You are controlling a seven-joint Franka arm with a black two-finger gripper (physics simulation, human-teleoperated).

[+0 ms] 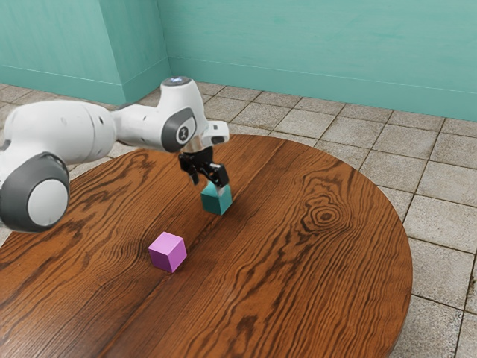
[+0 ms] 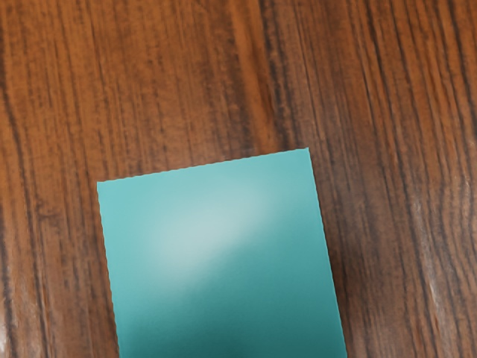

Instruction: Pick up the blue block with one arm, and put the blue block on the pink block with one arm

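Hovering directly over the blue block, the gripper is lining up a grasp; whether it is open or clamped I cannot tell. The pink block is waiting at seven o'clock.

My arm, at the left of the frame, is made of rounded glossy white shells with dark grey caps over the joints and a grey band near the wrist. My gripper is black, with two short angular fingers.

Teal walls, tiled floor — wooden table
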